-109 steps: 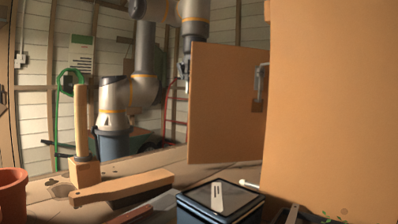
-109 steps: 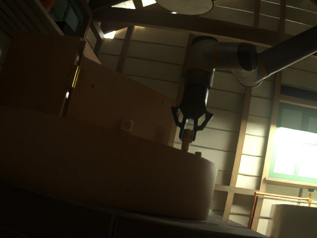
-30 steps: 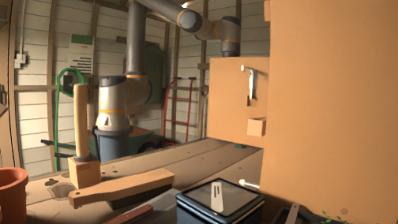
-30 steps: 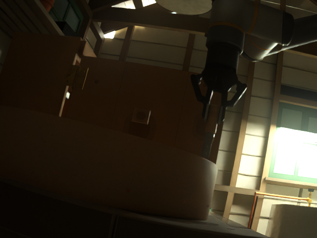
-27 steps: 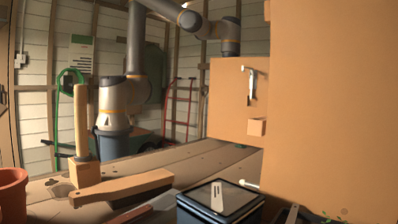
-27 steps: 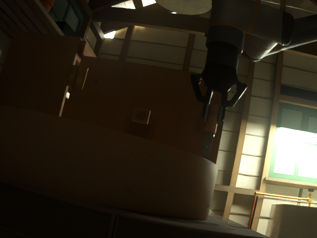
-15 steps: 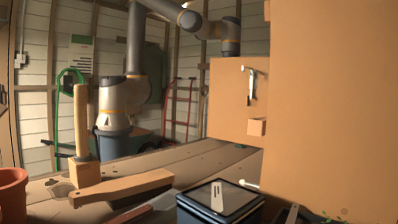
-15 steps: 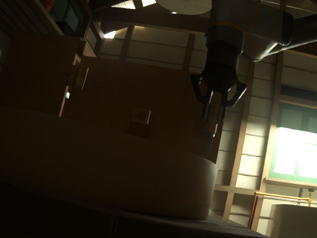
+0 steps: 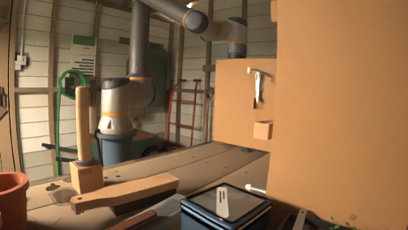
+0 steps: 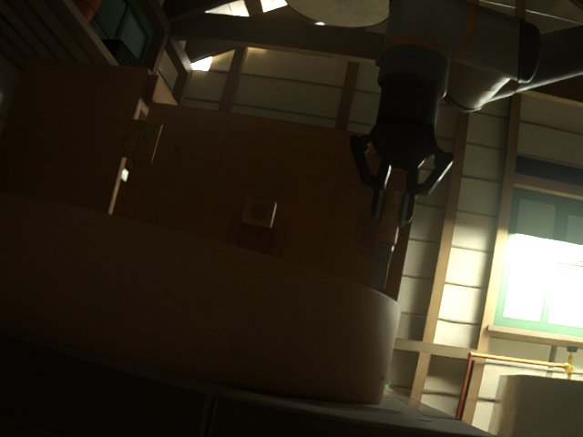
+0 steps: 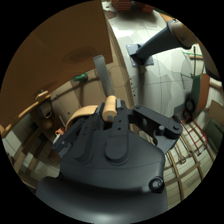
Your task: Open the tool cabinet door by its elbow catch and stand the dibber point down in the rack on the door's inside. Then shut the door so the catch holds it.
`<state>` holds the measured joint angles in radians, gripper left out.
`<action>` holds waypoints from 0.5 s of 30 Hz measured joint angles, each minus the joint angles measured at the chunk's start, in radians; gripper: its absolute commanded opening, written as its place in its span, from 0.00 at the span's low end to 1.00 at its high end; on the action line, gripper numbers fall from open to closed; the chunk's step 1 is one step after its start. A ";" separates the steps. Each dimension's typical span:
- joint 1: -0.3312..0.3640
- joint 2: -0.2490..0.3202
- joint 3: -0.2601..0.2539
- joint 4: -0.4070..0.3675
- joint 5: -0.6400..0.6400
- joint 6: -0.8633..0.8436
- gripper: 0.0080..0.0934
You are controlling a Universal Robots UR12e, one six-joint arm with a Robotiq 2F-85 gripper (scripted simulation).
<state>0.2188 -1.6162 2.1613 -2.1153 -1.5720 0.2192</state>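
Note:
The cabinet door (image 9: 243, 103) stands swung open from the tall wooden tool cabinet (image 9: 340, 113), with its metal elbow catch (image 9: 256, 83) and a small wooden rack block (image 9: 263, 130) on the side toward the side camera. The dibber (image 10: 390, 225), a wooden handle with a grey steel point hanging down, is held by its handle in my closed gripper (image 10: 394, 207) beyond the door's free edge. In the wrist camera the dibber (image 11: 106, 83) points down past the door edge toward the bench. My gripper is hidden behind the door in the side camera.
A terracotta pot (image 9: 12, 198) sits at the bench's near left corner, beside an upright wooden handle in a block (image 9: 84, 145) and a hand brush (image 9: 125, 194). A dark box (image 9: 225, 206) lies in front of the cabinet. A small green knob (image 11: 80, 77) lies on the bench below the door.

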 measured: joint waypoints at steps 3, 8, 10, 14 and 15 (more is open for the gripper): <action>0.001 0.001 -0.001 0.000 0.000 0.001 0.00; 0.003 0.002 -0.002 0.000 0.000 0.003 0.00; 0.004 0.003 -0.003 0.000 0.000 0.004 0.00; 0.005 0.004 -0.004 0.000 0.000 0.005 0.00; 0.006 0.004 -0.004 0.000 -0.001 0.006 0.00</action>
<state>0.2244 -1.6118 2.1569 -2.1148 -1.5728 0.2249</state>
